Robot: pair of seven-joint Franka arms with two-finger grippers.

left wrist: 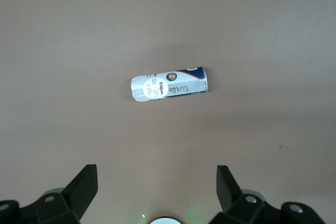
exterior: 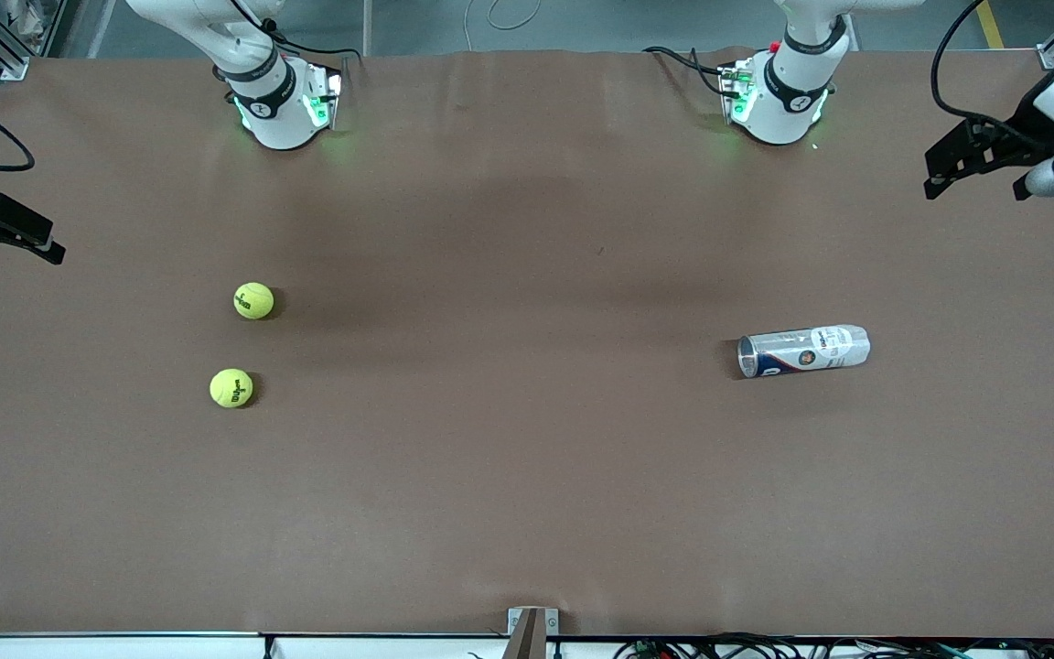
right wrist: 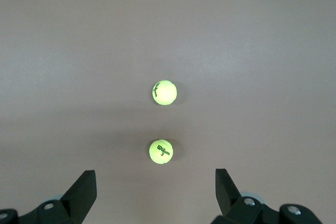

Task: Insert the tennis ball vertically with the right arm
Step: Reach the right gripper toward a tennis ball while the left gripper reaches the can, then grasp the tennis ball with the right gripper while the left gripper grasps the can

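Tennis balls, two of them, lying on the brown worktop (exterior: 527, 513) toward the right arm's end, both bright yellow with dark lettering. One tennis ball (exterior: 253, 300) farther from the front camera, the other tennis ball (exterior: 231, 388) nearer to it and slightly closer to the end edge; apart from each other, not touching. Bare worktop all round both, well clear of every edge and corner.

Tube can (exterior: 802, 351) lying on its side toward the left arm's end, clear plastic with a white and blue label, its long axis running roughly along the table's length. Metal-rimmed end turned toward the table's middle, rounded end toward the left arm's end edge. Well apart from the balls, with a wide stretch of bare surface between. Open room on every side of it too.

Right gripper (right wrist: 156, 195) hanging high over the two balls, fingers (right wrist: 84, 190) spread wide, holding nothing and touching nothing. Left gripper (left wrist: 156, 192) hanging high over the can, fingers (left wrist: 85, 184) likewise spread wide and empty. Both arms waiting, with their bases along the worktop's edge farthest from the front camera.

Small bracket (exterior: 532, 627) at the middle of the edge nearest the front camera.
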